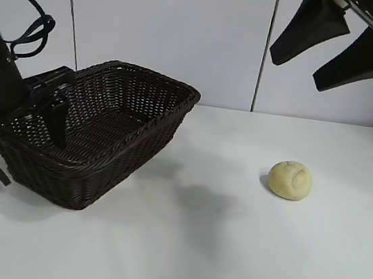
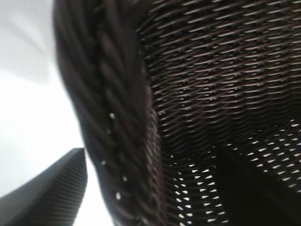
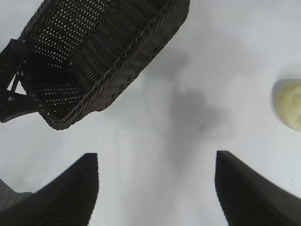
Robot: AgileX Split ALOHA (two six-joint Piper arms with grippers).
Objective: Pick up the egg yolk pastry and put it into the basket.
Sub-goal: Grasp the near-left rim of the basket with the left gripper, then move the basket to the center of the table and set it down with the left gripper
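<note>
The egg yolk pastry point(image 1: 290, 180), a small pale yellow dome, lies on the white table right of centre; the right wrist view catches it at the picture's edge point(image 3: 291, 106). The dark woven basket point(image 1: 146, 77) stands at the left. My left gripper point(image 1: 22, 143) straddles the basket's left rim point(image 2: 113, 94), one finger inside the basket and one outside. A strip of table shows between the outer finger point(image 2: 51, 188) and the rim. My right gripper point(image 1: 297, 70) hangs open high above the table at the upper right, with nothing between its fingers point(image 3: 156, 157).
White table point(image 1: 193, 249) stretches between basket and pastry. A white panelled wall point(image 1: 186, 30) stands behind the table. The basket point(image 3: 141, 52) and the left arm beside it show far off in the right wrist view.
</note>
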